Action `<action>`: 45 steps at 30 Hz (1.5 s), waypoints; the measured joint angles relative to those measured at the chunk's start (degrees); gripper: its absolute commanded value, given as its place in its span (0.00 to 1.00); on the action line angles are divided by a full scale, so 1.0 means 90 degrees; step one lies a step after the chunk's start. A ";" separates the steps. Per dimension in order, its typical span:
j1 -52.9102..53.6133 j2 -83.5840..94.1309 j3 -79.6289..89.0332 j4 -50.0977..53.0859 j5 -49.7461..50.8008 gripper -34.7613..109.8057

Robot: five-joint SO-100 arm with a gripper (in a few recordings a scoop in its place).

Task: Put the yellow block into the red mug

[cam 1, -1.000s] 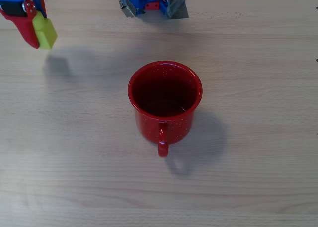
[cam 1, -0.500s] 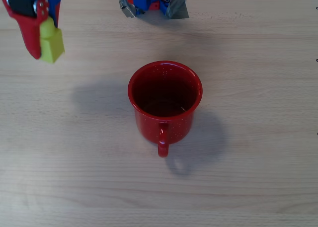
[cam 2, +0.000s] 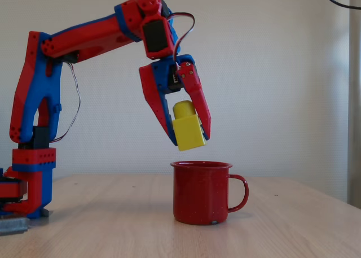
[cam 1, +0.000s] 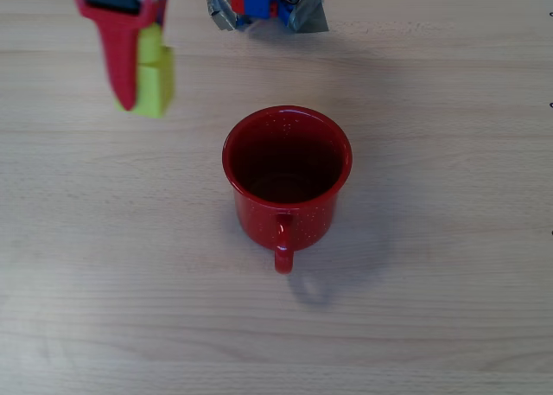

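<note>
1. We see the wooden table (cam 1: 449,317) spread under everything in the overhead view; in the fixed view its surface (cam 2: 113,230) runs out in front of a plain pale wall (cam 2: 282,71).
2. The red and blue arm (cam 2: 73,38) rises from its base at the left of the fixed view, bends at the top and reaches down to the right. In the overhead view its base (cam 1: 263,2) sits at the top edge of the table.
3. The red mug (cam 2: 203,193) stands upright on the table, its handle pointing right in the fixed view. From overhead the mug (cam 1: 287,175) sits near the middle with its mouth open and its handle toward the bottom of the picture.
4. The gripper (cam 2: 189,131) hangs in the air with its fingers pointing down, clamped on the yellow block. In the overhead view we find the gripper (cam 1: 143,84) up and to the left of the mug.
5. The yellow block (cam 2: 187,127) is held between the two fingers, tilted, stud uppermost, above the mug's rim and clear of it. From overhead the block (cam 1: 155,79) lies to the left of the mug's opening.
</note>
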 measured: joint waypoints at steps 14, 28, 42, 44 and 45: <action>-0.1973 0.0000 -0.0439 0.0137 0.1074 0.24; -0.2559 -0.0098 0.0059 -0.0273 0.1836 0.24; -0.2520 -0.0312 0.0801 -0.0820 0.1836 0.24; -0.2520 -0.0352 0.0820 -0.0820 0.1836 0.24; -0.2529 -0.0352 0.0918 -0.0928 0.1797 0.25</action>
